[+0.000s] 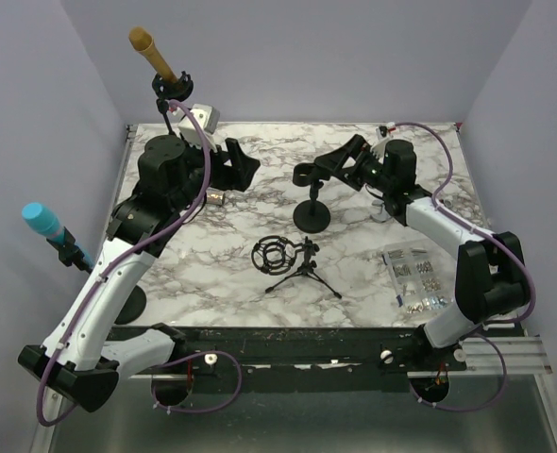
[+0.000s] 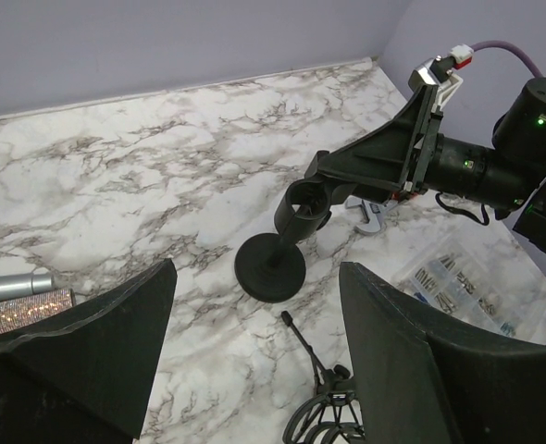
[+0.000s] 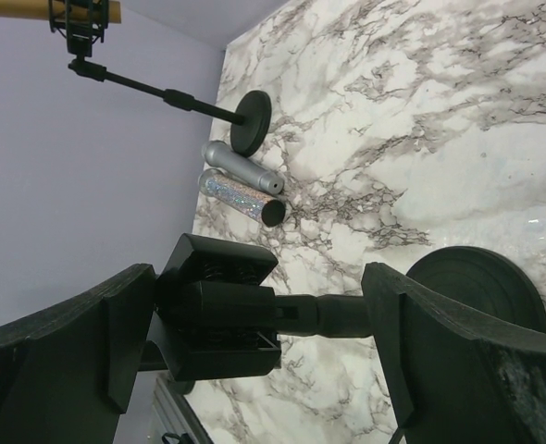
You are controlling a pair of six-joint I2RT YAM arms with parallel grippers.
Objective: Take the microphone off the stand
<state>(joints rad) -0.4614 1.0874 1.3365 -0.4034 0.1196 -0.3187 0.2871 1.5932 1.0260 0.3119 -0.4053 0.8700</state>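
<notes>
A black desk stand (image 1: 312,217) stands mid-table; its clip (image 3: 217,310) holds nothing. My right gripper (image 3: 257,277) is open wide with that clip and the top of the stem between its fingers. A silver microphone (image 3: 242,167) and a glittery microphone (image 3: 241,197) lie side by side on the marble to the left. High above the table hovers my left gripper (image 1: 245,165), open and empty. The left wrist view shows the stand's base (image 2: 271,268) beyond my left gripper (image 2: 256,268). A gold microphone (image 1: 144,44) sits in a stand at the back left, and a blue microphone (image 1: 41,220) in another at the left edge.
A black shock mount on a small tripod (image 1: 293,260) lies in front of the stand. A clear compartment box of small parts (image 1: 415,278) rests at the right front. Walls close the table (image 1: 260,142) at the back and both sides.
</notes>
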